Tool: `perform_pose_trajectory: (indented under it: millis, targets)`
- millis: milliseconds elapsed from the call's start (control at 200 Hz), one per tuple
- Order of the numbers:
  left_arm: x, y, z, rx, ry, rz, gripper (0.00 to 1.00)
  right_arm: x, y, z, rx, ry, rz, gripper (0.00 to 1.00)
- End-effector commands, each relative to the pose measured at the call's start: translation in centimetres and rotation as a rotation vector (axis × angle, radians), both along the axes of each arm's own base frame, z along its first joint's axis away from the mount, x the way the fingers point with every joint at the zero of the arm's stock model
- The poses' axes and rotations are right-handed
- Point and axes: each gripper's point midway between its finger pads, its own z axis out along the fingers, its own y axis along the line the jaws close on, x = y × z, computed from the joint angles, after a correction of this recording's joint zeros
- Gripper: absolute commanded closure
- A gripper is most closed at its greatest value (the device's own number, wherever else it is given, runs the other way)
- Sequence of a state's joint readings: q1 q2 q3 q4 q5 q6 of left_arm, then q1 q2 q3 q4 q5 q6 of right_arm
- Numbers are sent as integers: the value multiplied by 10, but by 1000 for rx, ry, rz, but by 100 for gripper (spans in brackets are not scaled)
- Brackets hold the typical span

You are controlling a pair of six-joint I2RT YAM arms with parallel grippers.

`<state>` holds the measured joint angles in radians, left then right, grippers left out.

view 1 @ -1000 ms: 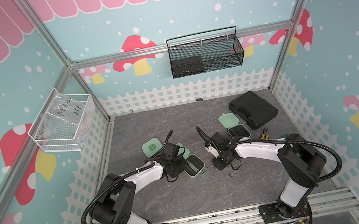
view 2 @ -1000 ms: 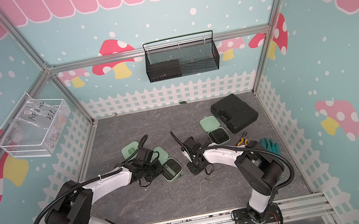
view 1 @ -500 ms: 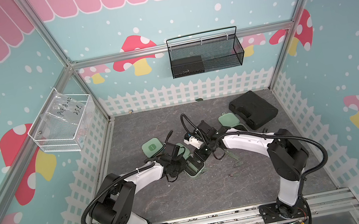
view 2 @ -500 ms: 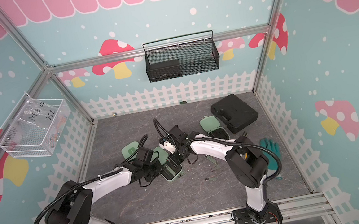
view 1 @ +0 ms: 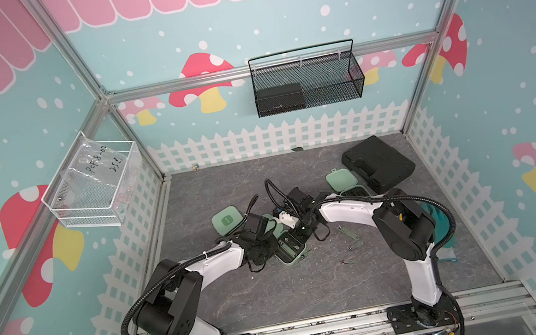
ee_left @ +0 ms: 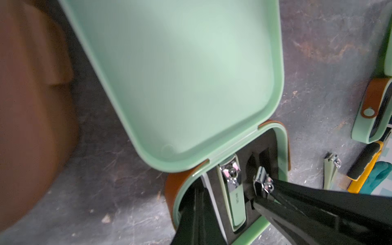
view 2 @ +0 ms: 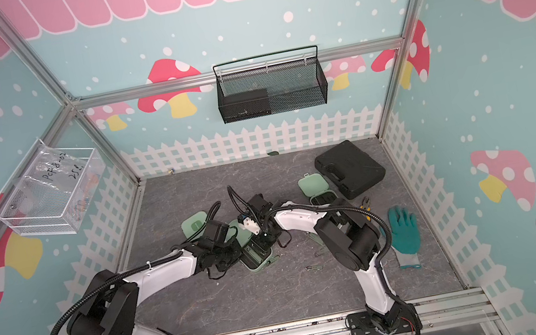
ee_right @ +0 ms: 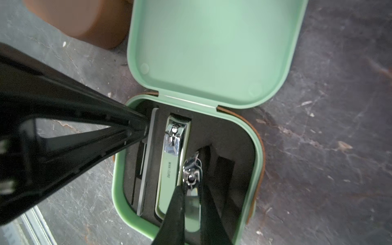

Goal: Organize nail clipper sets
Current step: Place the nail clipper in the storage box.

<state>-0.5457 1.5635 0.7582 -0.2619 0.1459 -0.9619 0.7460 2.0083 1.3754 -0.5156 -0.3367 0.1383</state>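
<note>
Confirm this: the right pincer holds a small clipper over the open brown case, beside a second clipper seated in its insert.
One thing is wrong: the open case is mint green, not brown; the right wrist view shows it. The right pincer does hold a small clipper over it, beside a second clipper seated in its insert.

Over the open mint case (ee_left: 191, 74) insert, the right gripper (ee_left: 264, 194) pinches a small clipper (ee_left: 262, 180) just beside a seated clipper (ee_left: 232, 186).
</note>
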Motion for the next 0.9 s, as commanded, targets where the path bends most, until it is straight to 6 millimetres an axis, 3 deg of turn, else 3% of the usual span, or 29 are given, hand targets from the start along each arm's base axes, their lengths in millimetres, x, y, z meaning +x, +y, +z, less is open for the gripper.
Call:
perform_pose_trajectory:
  millis: [0, 330, 896]
  targets:
    - [1, 13, -1, 57, -2, 28, 100, -1, 0, -9, -24, 8, 21, 96]
    - [2, 12, 0, 54, -3, 28, 100, -5, -8, -17, -58, 49, -41, 96]
    - [3, 11, -3, 55, 0, 25, 100, -14, -5, -6, -62, 71, -133, 96]
